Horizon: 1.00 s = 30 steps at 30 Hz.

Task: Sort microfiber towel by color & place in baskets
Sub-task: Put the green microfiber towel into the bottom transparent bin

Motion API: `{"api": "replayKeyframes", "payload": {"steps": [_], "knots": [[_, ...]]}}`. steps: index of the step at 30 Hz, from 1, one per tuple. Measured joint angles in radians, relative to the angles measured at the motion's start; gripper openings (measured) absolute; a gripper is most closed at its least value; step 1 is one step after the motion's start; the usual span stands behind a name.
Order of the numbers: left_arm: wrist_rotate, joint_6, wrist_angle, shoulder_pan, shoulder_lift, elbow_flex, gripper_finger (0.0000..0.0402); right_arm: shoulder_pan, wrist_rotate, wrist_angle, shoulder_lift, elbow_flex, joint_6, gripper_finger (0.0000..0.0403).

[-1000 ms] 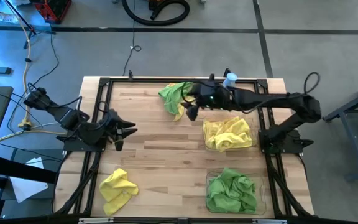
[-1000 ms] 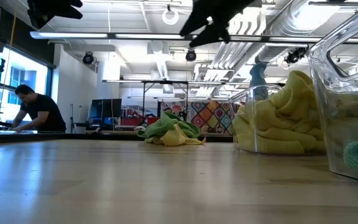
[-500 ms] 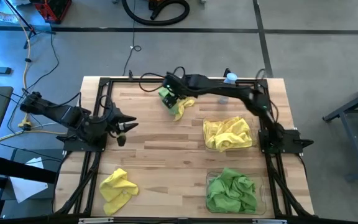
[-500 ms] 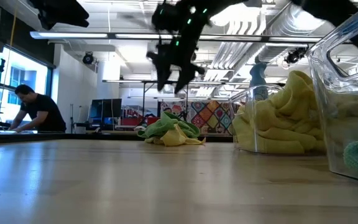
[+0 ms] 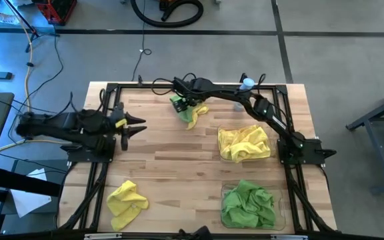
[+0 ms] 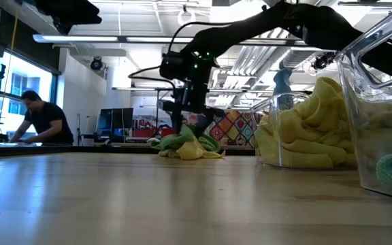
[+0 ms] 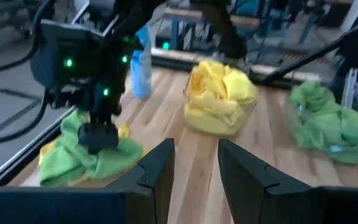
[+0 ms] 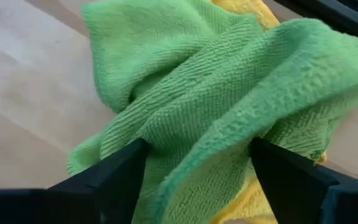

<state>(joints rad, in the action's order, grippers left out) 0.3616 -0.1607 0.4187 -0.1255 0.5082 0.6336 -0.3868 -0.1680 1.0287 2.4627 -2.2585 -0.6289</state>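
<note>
A green microfiber towel (image 5: pixel 181 107) lies bunched on a yellow one (image 5: pixel 199 112) at the table's far middle. My right gripper (image 5: pixel 185 103) is down on this pile, open, and the left wrist view shows it on the green cloth (image 7: pixel 98 134). Another yellow towel (image 5: pixel 127 203) rests on the near left of the table. One clear basket (image 5: pixel 270 155) holds yellow towels; the other (image 5: pixel 280 220) holds green ones. My left gripper (image 5: pixel 137 128) hovers open at the table's left side, away from any cloth. My right gripper comes from above, pointing down, with its open fingers (image 8: pixel 120 171) set into the green towel, one on each side of a raised fold (image 8: pixel 197 137). The fold bulges up between them. The towel lies on the table and on the yellow towel (image 8: pixel 241 205) beneath it.
A small clear bottle with a blue cap (image 5: pixel 247 85) stands at the far edge, close behind my right arm. A black metal frame (image 5: pixel 112 90) runs around the table. Bare wood lies in the middle of the table (image 5: pixel 172 160). A person (image 6: pixel 43 122) stands in the room beyond.
My right gripper has swung toward the table's left along the far edge and come down onto the green towel, open throughout. My left gripper has shifted slightly toward the far edge. The towels have stayed where they were.
</note>
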Motion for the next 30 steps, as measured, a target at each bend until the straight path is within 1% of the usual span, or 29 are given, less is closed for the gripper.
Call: {"api": "replayKeyframes", "payload": {"steps": [2,4,6,10,11,12,16,18,20,22,24,27,30], "knots": [[-0.058,0.007,-0.055,0.048,-0.023,-0.052,0.0113,0.0,0.0,-0.002,0.001,0.003,-0.012,0.0263],[-0.112,0.007,-0.084,0.092,-0.035,-0.089,0.0113,0.0,-0.003,-0.003,0.001,0.007,-0.028,0.0223],[-0.145,0.008,-0.092,0.128,-0.038,-0.107,0.0113,-0.001,0.002,-0.002,0.001,0.008,-0.03,0.0171],[-0.149,0.052,-0.099,0.181,-0.037,-0.118,0.0113,-0.006,0.021,-0.002,0.001,0.008,-0.052,0.0049],[-0.154,0.068,-0.104,0.19,-0.037,-0.118,0.0113,-0.006,0.023,-0.001,0.001,0.008,-0.052,0.0026],[-0.164,0.087,-0.108,0.198,-0.038,-0.118,0.0113,-0.005,0.027,0.008,0.0,0.002,-0.051,0.0014],[-0.249,0.155,-0.111,0.221,-0.037,-0.118,0.0113,0.013,0.029,0.088,-0.028,-0.03,-0.094,0.0021],[-0.273,0.174,-0.11,0.225,-0.038,-0.118,0.0113,0.035,0.004,0.127,-0.06,-0.052,-0.094,0.0011],[-0.276,0.188,-0.111,0.226,-0.036,-0.118,0.0113,0.063,-0.018,0.176,-0.097,-0.075,-0.081,0.0004],[-0.275,0.198,-0.114,0.226,-0.034,-0.118,0.0113,0.092,-0.036,0.217,-0.138,-0.096,-0.086,0.0006],[-0.275,0.195,-0.126,0.226,-0.033,-0.118,0.0113,0.122,-0.044,0.248,-0.198,-0.088,-0.097,0.0004],[-0.275,0.189,-0.134,0.226,-0.034,-0.118,0.0113,0.174,-0.08,0.293,-0.303,-0.077,-0.136,0.0003],[-0.275,0.181,-0.134,0.225,-0.033,-0.118,0.0113,0.241,-0.146,0.348,-0.396,-0.077,-0.191,0.0002]]}}
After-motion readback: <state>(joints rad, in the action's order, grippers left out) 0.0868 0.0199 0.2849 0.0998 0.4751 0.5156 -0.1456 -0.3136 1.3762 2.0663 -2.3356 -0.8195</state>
